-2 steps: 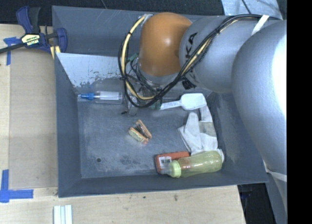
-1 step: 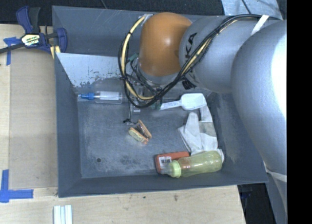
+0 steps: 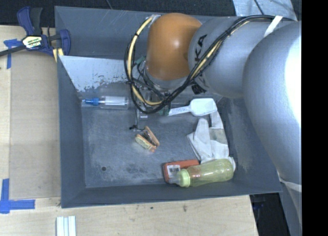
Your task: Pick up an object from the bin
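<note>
Lying just beneath the tool [image 3: 139, 125] is a brownish block [image 3: 147, 139].

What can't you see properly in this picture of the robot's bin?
1. Camera view: the gripper is mostly hidden under the arm's orange cover and cables.
2. The white spoon: its handle end runs under the cables.
3. The orange box: partly covered by the green bottle; its label is too small to read.
4. The small brown thing mid-bin: too small to tell what it is.
</note>
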`<state>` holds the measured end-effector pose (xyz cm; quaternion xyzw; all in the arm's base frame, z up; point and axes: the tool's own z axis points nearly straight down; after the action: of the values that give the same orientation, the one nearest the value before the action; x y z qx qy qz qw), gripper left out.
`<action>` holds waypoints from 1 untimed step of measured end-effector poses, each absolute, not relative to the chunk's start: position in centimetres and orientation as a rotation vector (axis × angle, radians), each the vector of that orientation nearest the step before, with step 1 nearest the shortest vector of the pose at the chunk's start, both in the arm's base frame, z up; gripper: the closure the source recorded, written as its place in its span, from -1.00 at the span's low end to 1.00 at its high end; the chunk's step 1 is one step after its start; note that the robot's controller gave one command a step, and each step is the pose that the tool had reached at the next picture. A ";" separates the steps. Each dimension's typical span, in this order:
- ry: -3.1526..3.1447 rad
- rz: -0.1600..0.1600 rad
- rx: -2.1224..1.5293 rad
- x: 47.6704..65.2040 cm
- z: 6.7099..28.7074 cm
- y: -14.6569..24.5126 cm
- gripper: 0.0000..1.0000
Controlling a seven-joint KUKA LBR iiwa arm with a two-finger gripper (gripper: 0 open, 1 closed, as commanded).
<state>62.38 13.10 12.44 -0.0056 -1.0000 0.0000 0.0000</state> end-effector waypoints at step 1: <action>-3.144 -0.002 0.111 58.3 11.7 9.8 -1.00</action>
<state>58.32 9.75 11.68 0.0353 -0.9994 -0.0007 -0.0024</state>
